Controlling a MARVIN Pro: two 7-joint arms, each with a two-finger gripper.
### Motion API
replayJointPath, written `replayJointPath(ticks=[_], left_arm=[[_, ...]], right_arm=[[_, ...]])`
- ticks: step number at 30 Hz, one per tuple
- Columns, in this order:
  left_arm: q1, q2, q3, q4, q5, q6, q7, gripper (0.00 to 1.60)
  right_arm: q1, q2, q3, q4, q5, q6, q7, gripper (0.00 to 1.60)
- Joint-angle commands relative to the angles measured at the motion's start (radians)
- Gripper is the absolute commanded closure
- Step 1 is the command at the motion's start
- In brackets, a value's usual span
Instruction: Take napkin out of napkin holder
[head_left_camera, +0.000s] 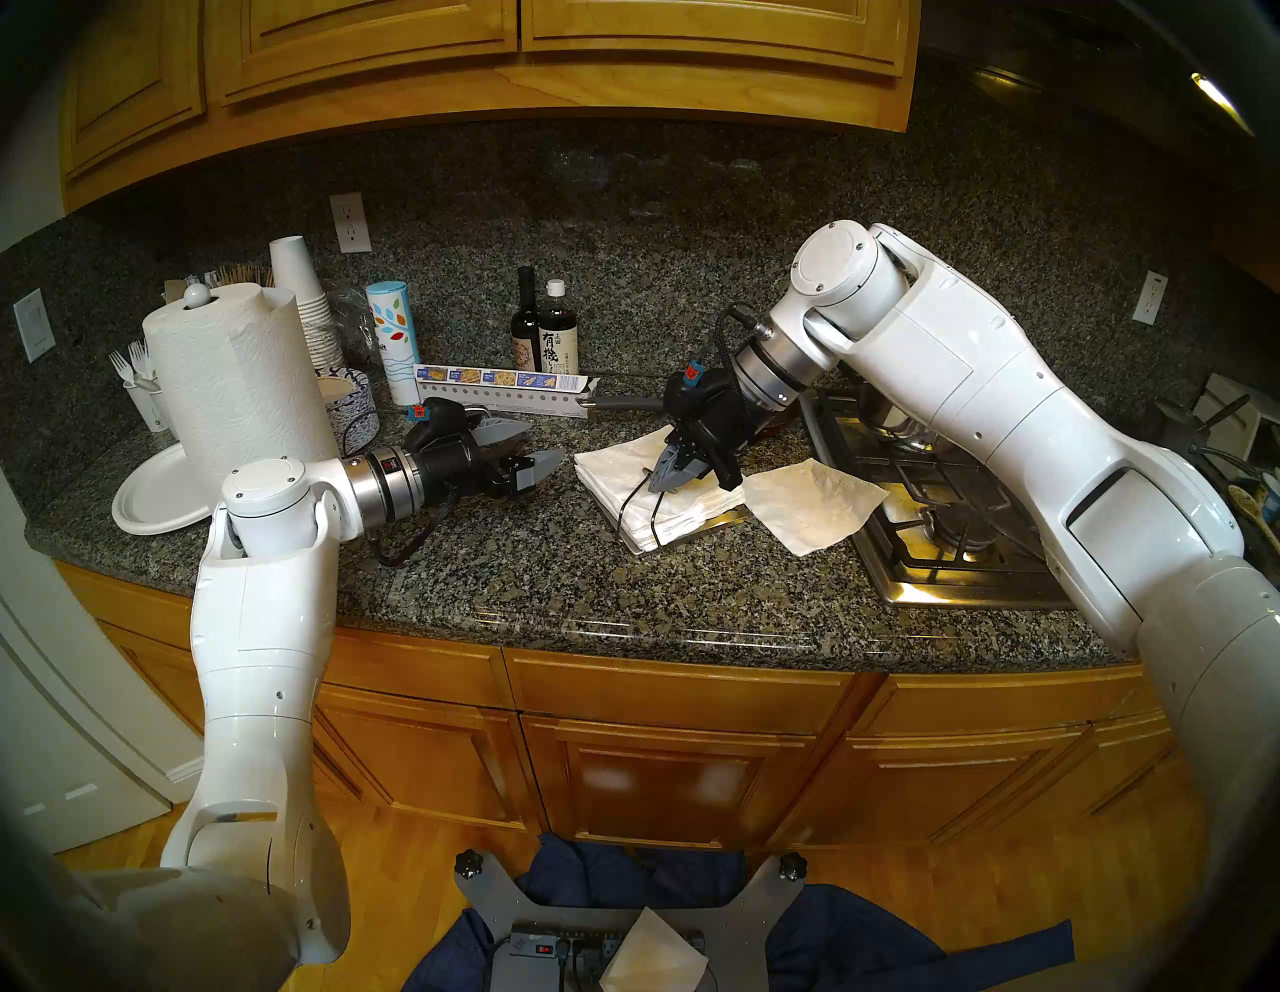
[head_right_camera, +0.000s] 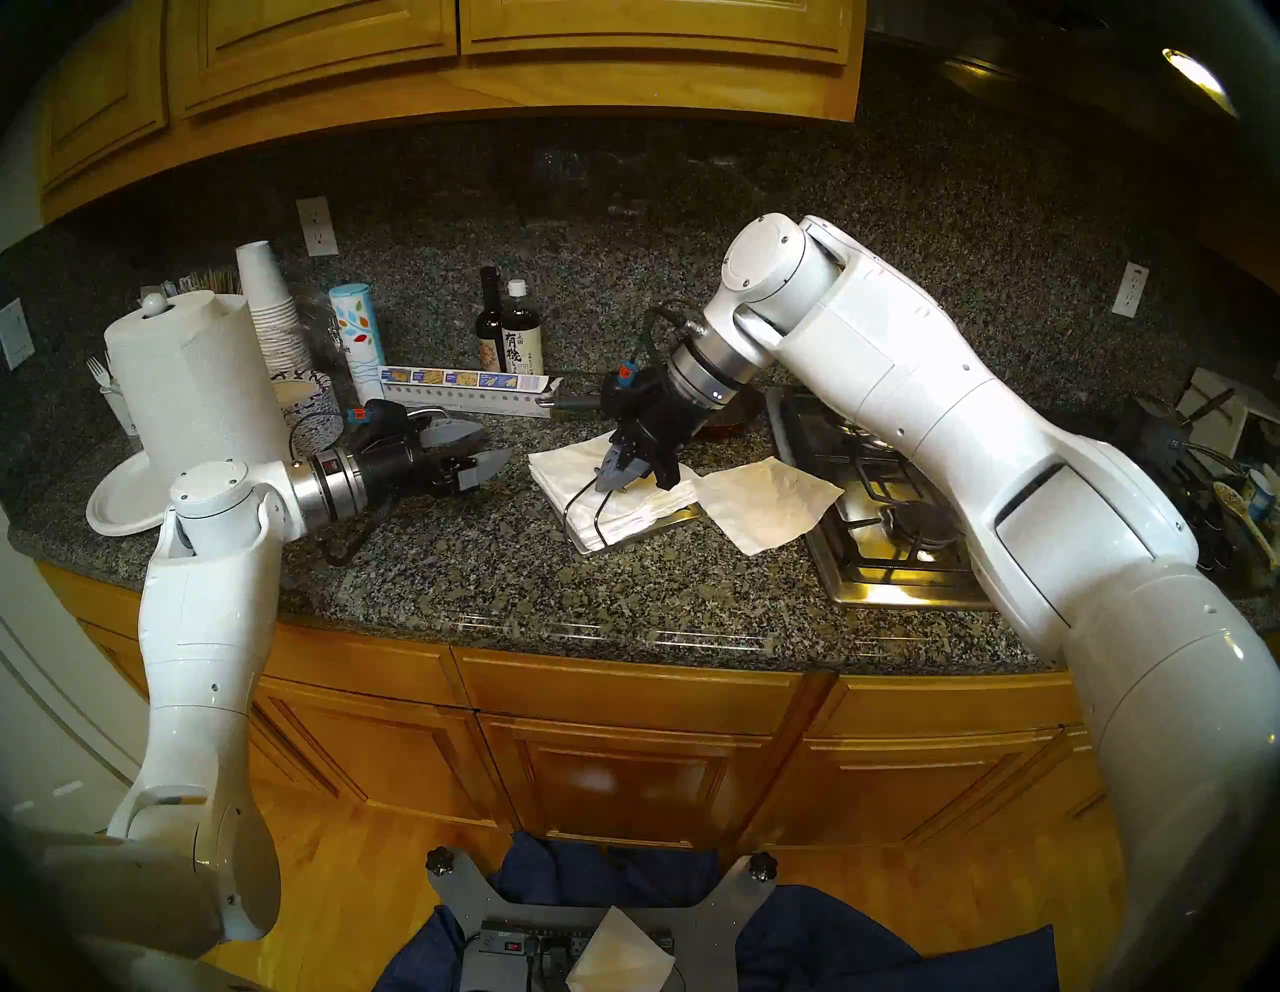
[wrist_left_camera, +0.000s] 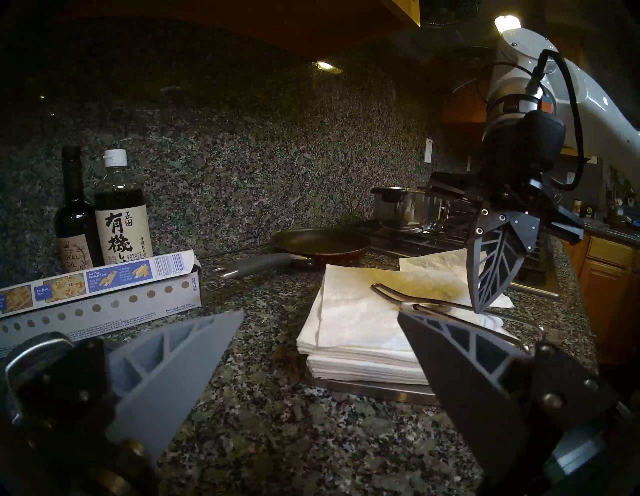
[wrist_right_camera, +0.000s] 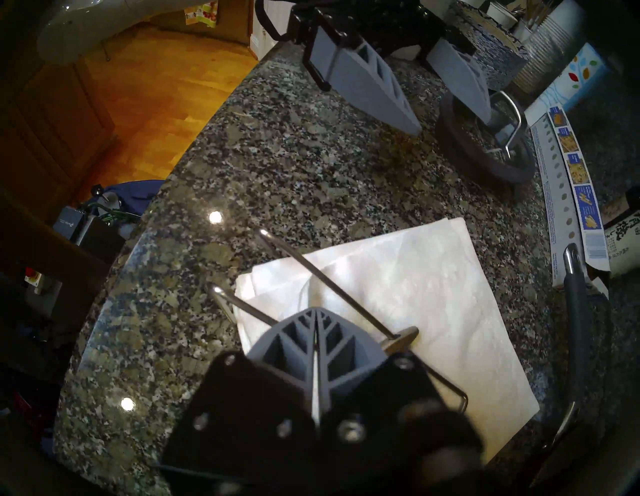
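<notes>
Resting on the speckled granite surface (head_left_camera: 526, 589), the napkin holder (head_left_camera: 720, 518) served as the middle of everything: a flat grey metal tray whose edge showed beneath a thick stack of white napkins (head_left_camera: 623, 478). Its thin dark wire arm (head_left_camera: 634, 502) lay raised off the stack at an angle, and the small oval pad (wrist_right_camera: 403, 341) at its end sat just beside the right claw (head_left_camera: 666, 474).

That right claw reached steeply down over the holder with its two grey ribbed fingers (wrist_right_camera: 311, 332) pressed together; the wrist view showed them meeting along a single seam. The wire arm ran past them on both sides, but whether they pinched the wire or merely touched it I could not tell.

A single crinkled napkin (head_left_camera: 814, 502) lay flat to the holder's right, out of the tray, with its near part on the granite and its far corner draped over the edge of the steel stovetop (head_left_camera: 963, 547). It touched or nearly touched the stack's right edge.

To the holder's left, the left claw (head_left_camera: 523, 454) hung level above the surface, pointing toward the stack, its fingers spread wide and holding nothing.

Behind the holder lay a long foil box (head_left_camera: 499, 388), two dark bottles (head_left_camera: 544, 332) and a frying pan (wrist_left_camera: 318, 244). Far to its left stood a paper towel roll (head_left_camera: 235, 388) by a white plate (head_left_camera: 156, 499).
</notes>
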Motion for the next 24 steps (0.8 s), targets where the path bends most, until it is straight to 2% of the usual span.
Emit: replayJointPath(ticks=[1, 24], left_arm=[[-0.024, 0.004, -0.013, -0.029, -0.01, 0.002, 0.0, 0.0], [-0.017, 0.001, -0.02, -0.047, -0.006, 0.007, -0.003, 0.0]], right_arm=[[0.043, -0.024, 0.01, 0.024, -0.003, -0.02, -0.003, 1.6], [0.047, -0.031, 0.003, 0.057, -0.016, -0.042, -0.003, 1.6]])
